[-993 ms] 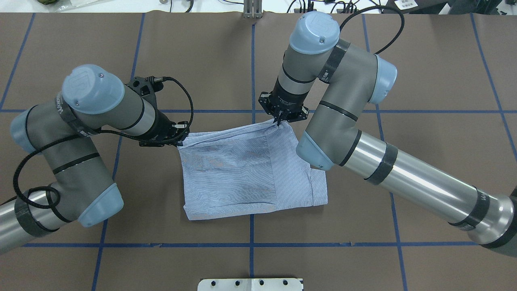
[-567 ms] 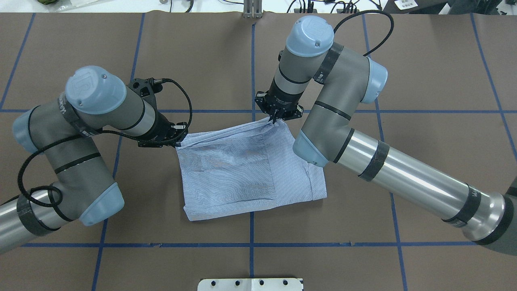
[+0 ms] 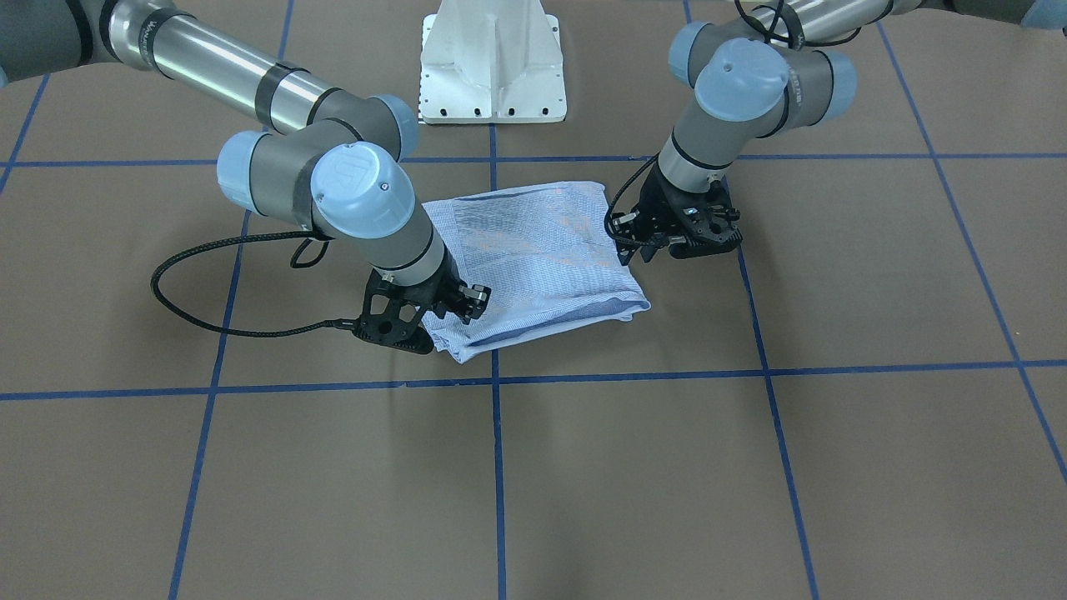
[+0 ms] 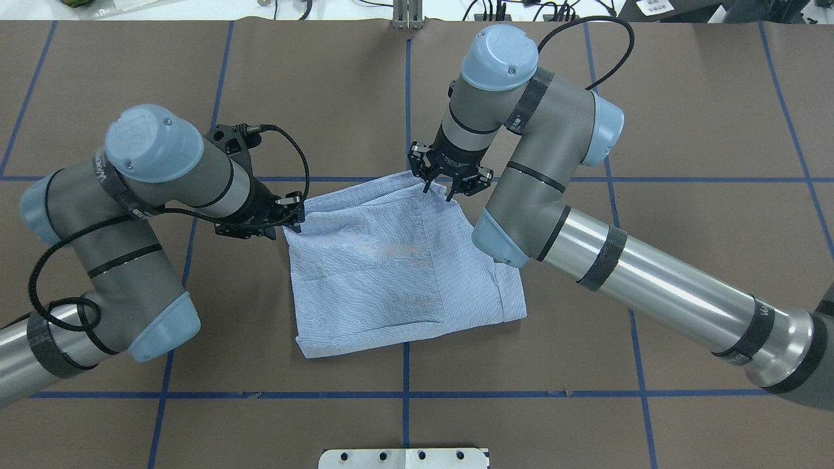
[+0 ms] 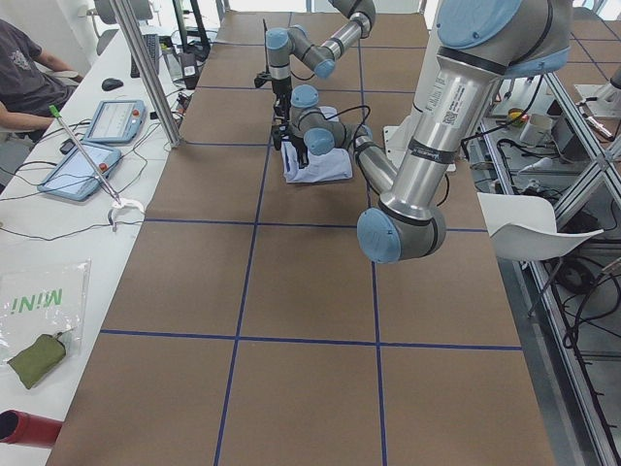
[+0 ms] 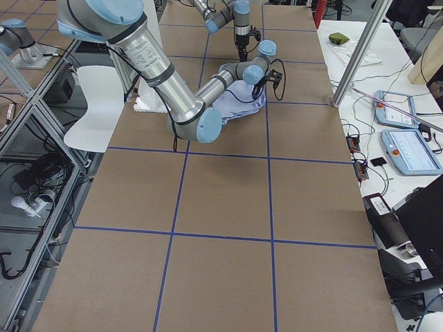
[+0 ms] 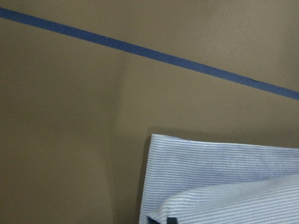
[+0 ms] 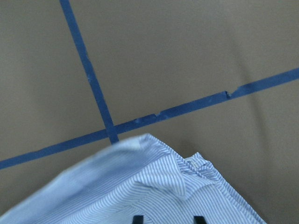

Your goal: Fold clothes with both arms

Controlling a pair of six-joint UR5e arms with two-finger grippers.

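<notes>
Left tool point(image 4: 295, 221) releasing shirt point(image 4: 391, 267) corner; right tool point(image 4: 438, 189) spread (fingertips above far edge).

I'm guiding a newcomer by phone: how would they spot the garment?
Start at the brown table gridded with blue tape. Near its middle, between the left pincer and right pincer, lies the folded shirt: the only pale blue, finely striped cloth there.

table point(image 4: 404, 371) bare at shirt's point(image 4: 391, 273) near edge; l arm point(image 4: 150, 215) crowds its left side, r arm point(image 4: 554, 215) its right + far corner.
</notes>
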